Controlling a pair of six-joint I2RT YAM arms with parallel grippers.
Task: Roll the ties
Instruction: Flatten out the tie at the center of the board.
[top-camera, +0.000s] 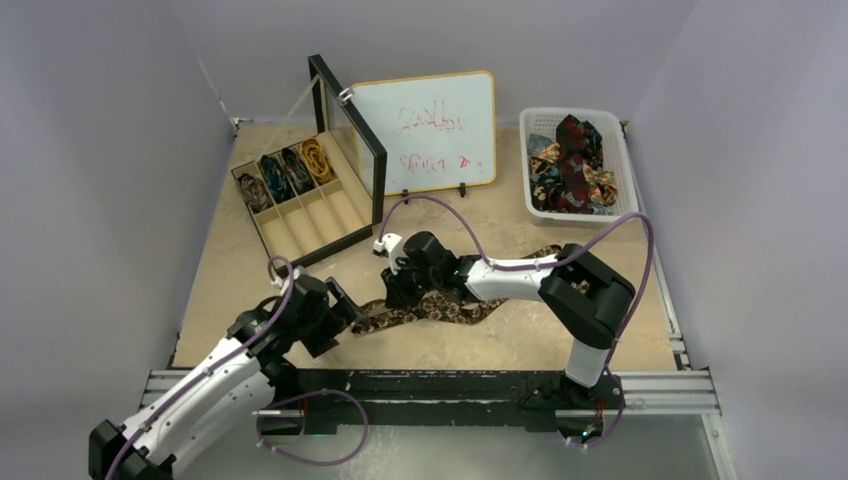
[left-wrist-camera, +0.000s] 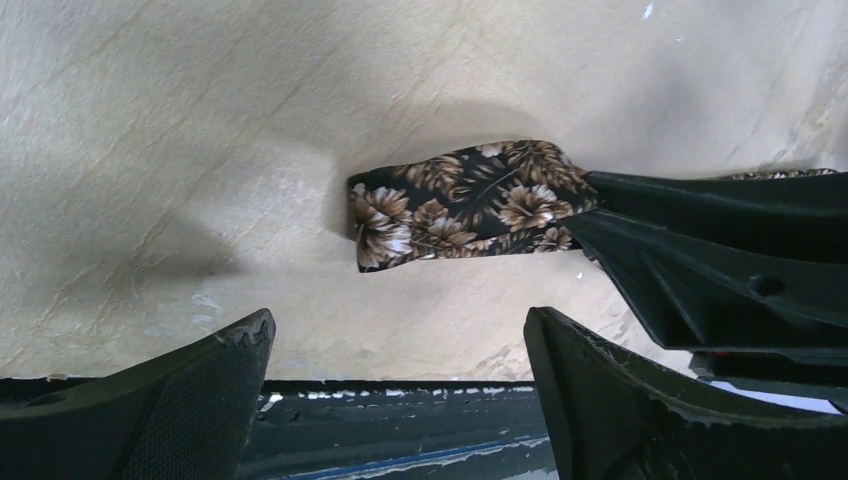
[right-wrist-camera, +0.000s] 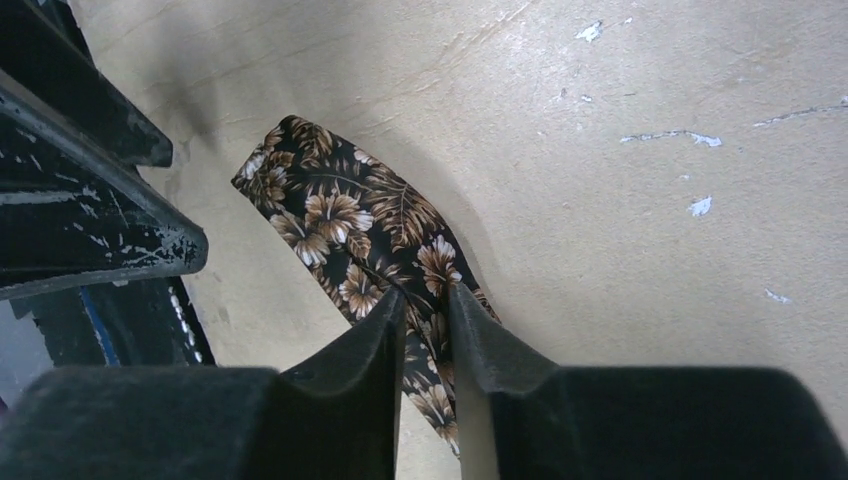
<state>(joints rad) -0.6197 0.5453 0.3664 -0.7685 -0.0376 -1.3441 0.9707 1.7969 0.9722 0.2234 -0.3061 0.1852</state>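
A brown floral tie (top-camera: 450, 305) lies loose across the middle of the table, running from near the left gripper toward the right. My right gripper (top-camera: 395, 288) is shut on the tie near its folded end; in the right wrist view the gripper (right-wrist-camera: 425, 305) pinches the fabric (right-wrist-camera: 340, 215) between nearly closed fingers. My left gripper (top-camera: 345, 305) is open and empty just left of the tie's end. In the left wrist view the gripper (left-wrist-camera: 400, 340) sits short of the folded tie end (left-wrist-camera: 450, 205), with the right gripper's fingers (left-wrist-camera: 700, 250) on it.
A wooden divided box (top-camera: 330, 215) with an open lid (top-camera: 350, 140) stands at the back left and holds several rolled ties (top-camera: 285, 170). A whiteboard (top-camera: 430, 130) leans at the back. A white basket (top-camera: 625, 170) of loose ties (top-camera: 575, 165) sits at the back right.
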